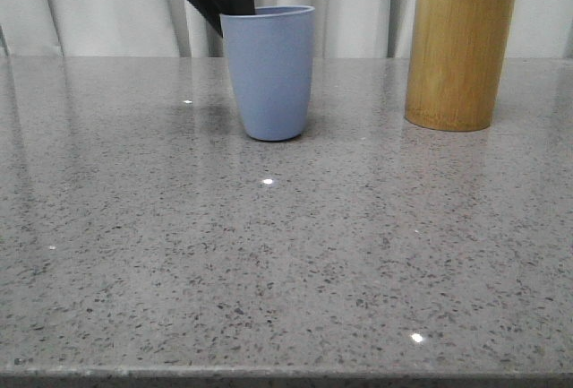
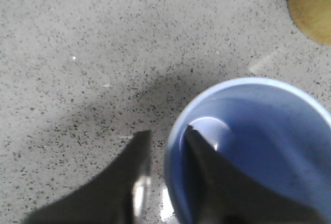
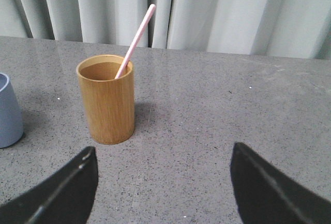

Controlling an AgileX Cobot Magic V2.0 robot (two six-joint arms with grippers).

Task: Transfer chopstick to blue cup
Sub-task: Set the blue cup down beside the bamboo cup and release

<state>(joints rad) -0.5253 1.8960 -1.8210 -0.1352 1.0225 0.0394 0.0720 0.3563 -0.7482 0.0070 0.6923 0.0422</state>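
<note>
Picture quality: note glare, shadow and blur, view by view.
Front view: small bright glints on the table. Left wrist view: soft, the left gripper blurred, one finger inside and one outside the blue cup, a dark shadow beside it. Right wrist view: sharp on the chopstick in the bamboo cup; the right gripper blurred.

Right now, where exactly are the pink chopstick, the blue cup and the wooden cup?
chopstick (image 3: 135,40): right wrist view, middle of the shaft above the rim.
blue cup (image 1: 269,74): front view, centre of its outer wall.
wooden cup (image 1: 457,56): front view, middle of its side.
</note>
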